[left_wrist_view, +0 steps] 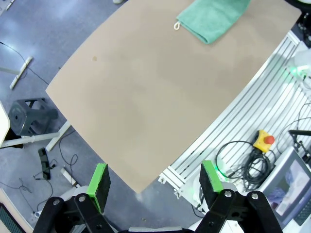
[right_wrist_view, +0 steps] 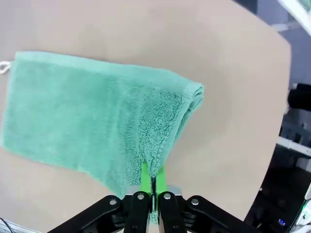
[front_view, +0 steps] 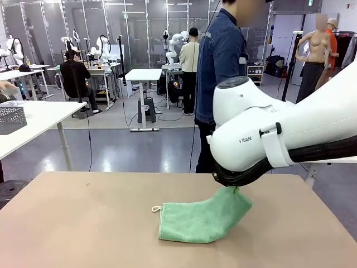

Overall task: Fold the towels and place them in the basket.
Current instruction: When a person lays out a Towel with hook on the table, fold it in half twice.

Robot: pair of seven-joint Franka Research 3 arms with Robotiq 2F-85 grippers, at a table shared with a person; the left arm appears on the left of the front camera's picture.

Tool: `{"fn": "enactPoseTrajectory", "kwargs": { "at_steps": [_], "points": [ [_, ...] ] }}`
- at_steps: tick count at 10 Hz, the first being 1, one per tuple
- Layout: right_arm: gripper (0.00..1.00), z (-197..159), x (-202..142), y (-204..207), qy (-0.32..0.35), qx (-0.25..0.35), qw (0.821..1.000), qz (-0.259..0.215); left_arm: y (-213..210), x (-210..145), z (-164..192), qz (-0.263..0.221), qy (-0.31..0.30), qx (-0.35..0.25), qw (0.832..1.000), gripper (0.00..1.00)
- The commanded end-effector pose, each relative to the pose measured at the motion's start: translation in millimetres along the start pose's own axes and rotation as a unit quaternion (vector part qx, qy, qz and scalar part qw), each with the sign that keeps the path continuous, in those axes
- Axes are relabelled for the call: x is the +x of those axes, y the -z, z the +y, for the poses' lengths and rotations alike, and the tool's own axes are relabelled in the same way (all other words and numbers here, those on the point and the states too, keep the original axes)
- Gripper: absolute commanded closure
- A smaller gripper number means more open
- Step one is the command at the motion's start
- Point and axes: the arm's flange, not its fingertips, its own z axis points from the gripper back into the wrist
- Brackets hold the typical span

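Right gripper: jaws pressed together, pinching a raised edge of the mint green towel. The towel lies doubled at lower centre-right of the front view, its right end lifted off the table and its loop corner at left. Left gripper: jaws spread, empty, high above the table's edge. Judgement: carry the pinched edge low and straight toward the loop end, so the layers land square before release. In the front view the right arm hides all but the fingertips at the pinch. The left wrist view's top edge cuts the towel off.
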Motion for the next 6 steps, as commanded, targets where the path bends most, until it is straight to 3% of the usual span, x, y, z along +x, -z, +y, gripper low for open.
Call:
{"fn": "enactPoseTrajectory", "kwargs": {
  "at_steps": [1,6],
  "points": [
    [1.00,28.6,4.8,-5.6,-0.027,0.041,0.999,-0.004,-0.3,0.6,-1.3,0.000,0.000,0.000,1.000,0.07],
    [1.00,103.6,29.7,-0.8,-0.046,0.120,0.991,0.039,-0.3,0.6,-1.3,0.000,0.000,0.000,1.000,0.07]
  ]
}}
